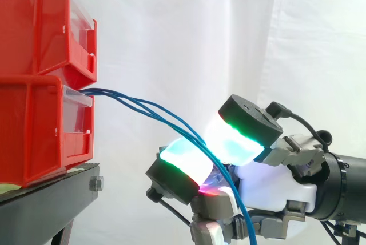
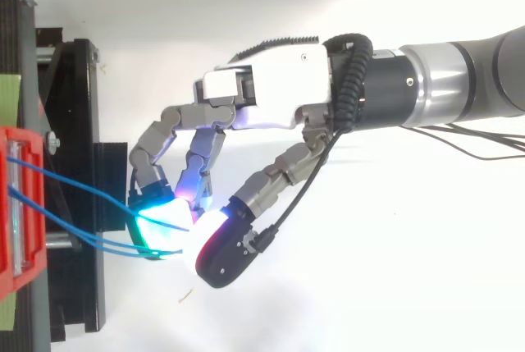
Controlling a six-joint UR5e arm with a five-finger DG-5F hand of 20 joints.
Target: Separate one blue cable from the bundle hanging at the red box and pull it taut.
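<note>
- Side view: two stacked red bins [image 1: 40, 79] sit at the left on a black stand [image 1: 51, 199], before a white curtain [image 1: 189, 39].
- The blue cables [image 1: 148, 108] leave the lower bin's front and slope down and right into the robot hand [image 1: 274, 182], whose curled glowing pads [image 1: 186, 159] pinch them.
- Top view: the robot hand [image 2: 271, 98] reaches in from the right above a white surface [image 2: 369, 286], grasping the cables [image 2: 70, 181] just right of the stand [image 2: 78, 122].

Bright, even light; white curtain [image 1: 183, 28] is nearly washed out, shadows faint. Pads [image 1: 231, 142] of the hand [image 2: 271, 93] are blown out by own glow, spilled onto the pinched blue cables [image 1: 148, 108].
</note>
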